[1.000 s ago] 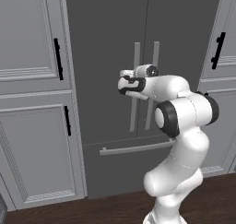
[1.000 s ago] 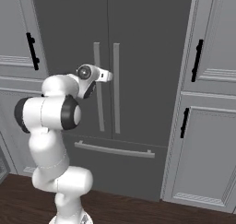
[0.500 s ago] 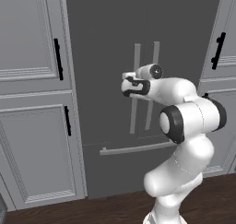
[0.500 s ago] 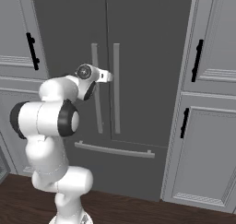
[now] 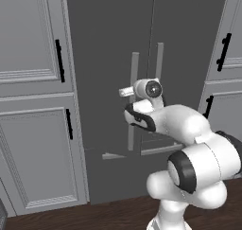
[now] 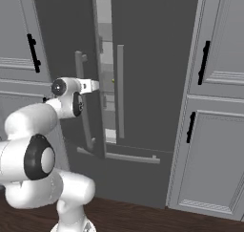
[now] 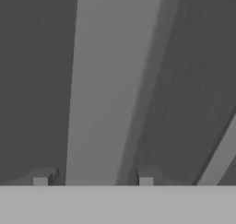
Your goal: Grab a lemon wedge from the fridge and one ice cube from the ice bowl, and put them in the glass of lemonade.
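The fridge (image 5: pixel 104 35) (image 6: pixel 152 59) is a tall dark grey double-door unit right in front of me. Its left door stands slightly ajar, and a strip of pale interior (image 6: pixel 107 59) shows in the gap. My gripper (image 5: pixel 127 92) (image 6: pixel 89 86) (image 7: pixel 93 180) is shut on the left door's pale bar handle (image 5: pixel 134 68) (image 6: pixel 87 126) at about mid height. In the hand view the handle (image 7: pixel 101 103) runs up between the two fingertips (image 7: pixel 40 179). The right door's handle (image 5: pixel 159 58) (image 6: pixel 120 92) is untouched. The lemon wedge, ice bowl and glass of lemonade are out of view.
Panelled grey cabinets with black handles flank the fridge on the left (image 5: pixel 59 61) and on the right (image 6: pixel 205 64). A horizontal drawer handle (image 6: pixel 133 158) crosses the fridge low down. Dark wood floor (image 6: pixel 143 216) lies below.
The jaws have closed onto the left door handle. The arm has drawn back and lower, and the left fridge door has swung from closed to slightly ajar.
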Controlling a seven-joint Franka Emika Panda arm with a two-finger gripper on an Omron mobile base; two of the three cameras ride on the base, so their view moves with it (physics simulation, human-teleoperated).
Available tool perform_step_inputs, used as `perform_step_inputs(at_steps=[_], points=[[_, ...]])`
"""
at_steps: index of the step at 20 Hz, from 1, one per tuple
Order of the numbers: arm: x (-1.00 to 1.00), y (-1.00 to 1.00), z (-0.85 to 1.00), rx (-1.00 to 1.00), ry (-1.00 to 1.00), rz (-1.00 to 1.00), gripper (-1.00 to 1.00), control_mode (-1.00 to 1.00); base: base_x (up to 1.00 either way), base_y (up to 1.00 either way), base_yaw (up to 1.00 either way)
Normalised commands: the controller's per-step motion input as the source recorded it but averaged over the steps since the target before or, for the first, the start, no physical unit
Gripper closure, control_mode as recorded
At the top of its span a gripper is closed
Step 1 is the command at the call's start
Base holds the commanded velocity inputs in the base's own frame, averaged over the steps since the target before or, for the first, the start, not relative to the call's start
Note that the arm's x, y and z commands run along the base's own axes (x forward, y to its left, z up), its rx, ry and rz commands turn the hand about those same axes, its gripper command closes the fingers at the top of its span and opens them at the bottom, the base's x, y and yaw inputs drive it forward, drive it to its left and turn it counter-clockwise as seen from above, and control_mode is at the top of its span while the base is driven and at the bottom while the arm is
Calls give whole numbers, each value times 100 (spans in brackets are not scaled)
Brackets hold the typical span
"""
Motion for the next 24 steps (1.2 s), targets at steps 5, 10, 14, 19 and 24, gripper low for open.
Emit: perform_step_inputs(at_steps=[5, 10, 14, 19, 24], points=[[-78, 64, 77, -21, 0, 3, 100, -100, 0, 0, 0], [-58, 63, 76, -21, -1, 6, -100, -100, 0, 0, 0], [-47, 29, 75, -14, -5, 2, -100, -100, 0, 0, 0], [-70, -2, 81, 12, -19, 1, -100, -100, 0, 0, 0], [-74, -75, 52, 48, 3, 0, -100, -100, 0, 0, 0]])
